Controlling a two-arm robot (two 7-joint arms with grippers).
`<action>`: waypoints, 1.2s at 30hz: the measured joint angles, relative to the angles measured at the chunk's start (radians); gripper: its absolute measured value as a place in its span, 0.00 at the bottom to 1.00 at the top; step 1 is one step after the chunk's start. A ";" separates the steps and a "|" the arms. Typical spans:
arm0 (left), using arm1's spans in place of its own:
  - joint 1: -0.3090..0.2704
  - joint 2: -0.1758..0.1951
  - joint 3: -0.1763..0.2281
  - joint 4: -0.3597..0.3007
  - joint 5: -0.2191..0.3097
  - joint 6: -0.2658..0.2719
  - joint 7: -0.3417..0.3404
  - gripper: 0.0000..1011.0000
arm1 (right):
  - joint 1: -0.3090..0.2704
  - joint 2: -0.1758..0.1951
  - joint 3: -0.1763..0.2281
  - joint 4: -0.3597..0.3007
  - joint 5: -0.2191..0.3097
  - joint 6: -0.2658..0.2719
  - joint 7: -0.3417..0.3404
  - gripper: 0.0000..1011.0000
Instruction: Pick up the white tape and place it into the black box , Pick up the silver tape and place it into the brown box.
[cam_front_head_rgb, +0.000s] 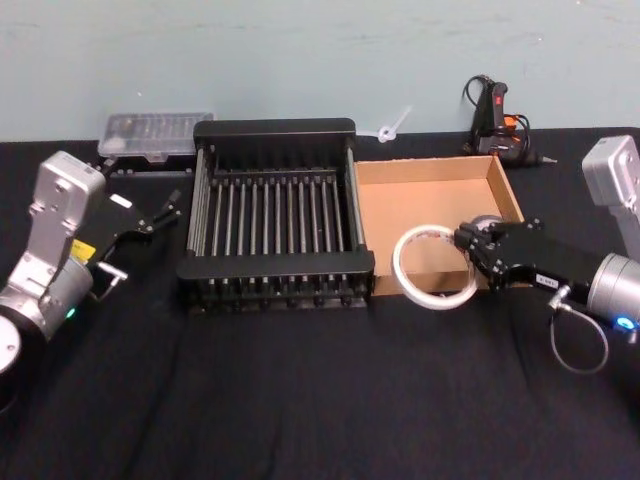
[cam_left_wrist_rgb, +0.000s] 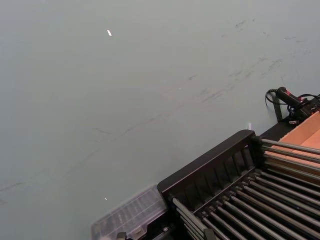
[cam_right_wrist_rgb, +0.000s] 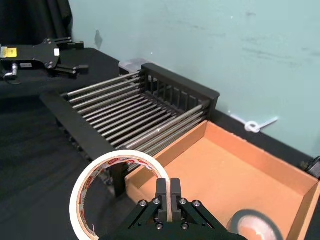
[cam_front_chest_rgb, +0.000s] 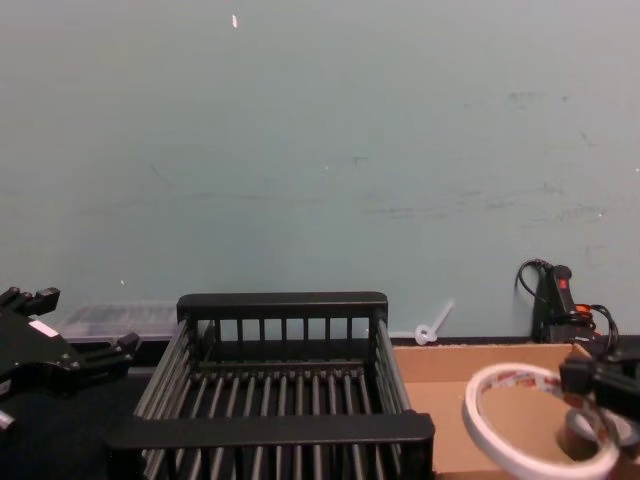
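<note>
Right gripper (cam_right_wrist_rgb: 165, 200) has its jaws pinched on the white tape (cam_right_wrist_rgb: 117, 192) rim, roll hanging over the brown box (cam_front_head_rgb: 432, 190) front wall; black box (cam_front_head_rgb: 275, 215) sits further leftward.

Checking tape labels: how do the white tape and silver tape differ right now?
The white tape is the wider ring, pale with red print; the silver tape is smaller and dark grey. The white tape is held up by the right gripper; the silver tape lies flat in the brown box. Both are tape rolls.
</note>
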 joint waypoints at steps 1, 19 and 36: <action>0.000 0.000 0.000 0.000 0.000 0.000 0.000 0.99 | 0.007 -0.004 0.000 0.005 -0.005 -0.004 0.000 0.05; 0.000 0.000 0.000 0.000 0.000 0.000 0.000 0.99 | 0.124 -0.071 -0.036 0.107 -0.063 -0.043 0.044 0.05; 0.000 0.000 0.000 0.000 0.000 0.000 0.000 0.99 | 0.246 -0.152 -0.086 0.236 -0.102 -0.089 0.094 0.05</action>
